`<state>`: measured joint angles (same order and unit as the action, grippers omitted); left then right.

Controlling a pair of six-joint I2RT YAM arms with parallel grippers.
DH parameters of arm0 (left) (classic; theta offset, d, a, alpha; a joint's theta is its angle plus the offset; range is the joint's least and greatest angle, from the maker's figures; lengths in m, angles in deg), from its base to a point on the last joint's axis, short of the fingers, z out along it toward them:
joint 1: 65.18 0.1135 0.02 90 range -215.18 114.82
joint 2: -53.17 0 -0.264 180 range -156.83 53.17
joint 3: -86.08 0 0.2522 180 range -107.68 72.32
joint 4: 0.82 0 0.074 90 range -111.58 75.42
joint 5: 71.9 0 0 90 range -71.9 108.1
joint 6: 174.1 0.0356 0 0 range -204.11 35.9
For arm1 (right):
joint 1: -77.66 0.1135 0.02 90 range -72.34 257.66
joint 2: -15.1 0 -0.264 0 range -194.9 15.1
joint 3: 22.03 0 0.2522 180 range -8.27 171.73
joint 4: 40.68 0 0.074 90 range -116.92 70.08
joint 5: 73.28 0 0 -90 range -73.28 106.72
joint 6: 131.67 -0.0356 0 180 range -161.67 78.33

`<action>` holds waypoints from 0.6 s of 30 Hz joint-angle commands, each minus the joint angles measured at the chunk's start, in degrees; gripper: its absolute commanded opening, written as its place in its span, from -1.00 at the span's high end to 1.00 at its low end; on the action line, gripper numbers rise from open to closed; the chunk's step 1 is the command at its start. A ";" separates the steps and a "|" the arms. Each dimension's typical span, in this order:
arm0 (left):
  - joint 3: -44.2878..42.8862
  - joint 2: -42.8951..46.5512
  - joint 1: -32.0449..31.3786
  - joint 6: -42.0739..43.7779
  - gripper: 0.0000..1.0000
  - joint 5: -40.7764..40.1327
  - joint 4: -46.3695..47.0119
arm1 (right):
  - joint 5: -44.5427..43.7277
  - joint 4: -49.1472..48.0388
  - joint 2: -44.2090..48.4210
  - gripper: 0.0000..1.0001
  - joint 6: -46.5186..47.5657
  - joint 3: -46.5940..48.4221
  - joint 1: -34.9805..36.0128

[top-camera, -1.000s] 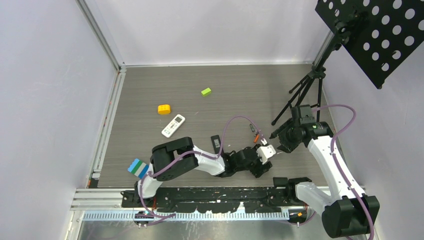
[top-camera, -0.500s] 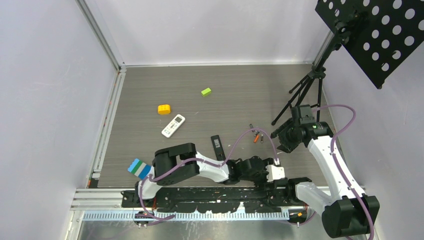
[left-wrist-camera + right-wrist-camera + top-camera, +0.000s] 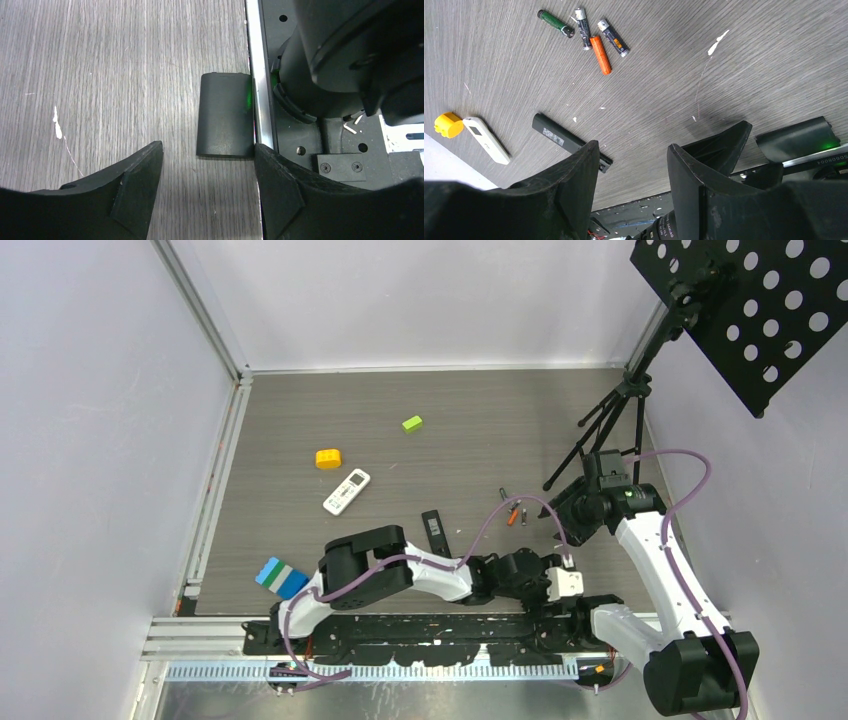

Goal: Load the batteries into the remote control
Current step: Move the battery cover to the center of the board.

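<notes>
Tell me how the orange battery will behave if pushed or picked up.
The orange battery is a smooth cylinder lying on its side on the flat table, so a sideways push would probably roll it. Being slim and round, it may slip unless gripped squarely. A nudge would likely knock the three batteries beside it.

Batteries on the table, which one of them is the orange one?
The orange battery, lowest of the cluster of four in the right wrist view; the other three cells are dark, one of them greenish.
</notes>
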<state>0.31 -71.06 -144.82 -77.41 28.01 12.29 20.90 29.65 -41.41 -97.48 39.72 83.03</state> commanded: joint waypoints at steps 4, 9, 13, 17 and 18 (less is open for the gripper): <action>-1.69 -2.99 -0.70 -0.94 -0.12 -1.29 -5.90 | 0.76 -1.70 1.31 -0.15 -0.36 -0.26 -0.36; 0.50 -2.52 -0.68 -1.62 0.20 -2.78 -2.82 | 0.93 -1.91 1.32 -0.15 -0.61 0.00 -0.36; 2.44 -0.94 -0.61 -2.08 0.38 -4.46 -0.73 | 0.83 -1.98 1.48 -0.15 -0.70 0.01 -0.36; 4.97 1.61 -0.42 -3.88 0.49 -4.04 0.70 | 0.84 -1.93 1.66 -0.15 -1.08 0.08 -0.36; 5.39 2.34 -0.29 -4.38 0.50 -3.75 0.83 | 0.83 -1.91 1.74 -0.15 -1.13 0.15 -0.36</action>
<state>2.47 -71.01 -145.56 -80.36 26.09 15.97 21.16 28.80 -41.28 -97.81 39.50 83.03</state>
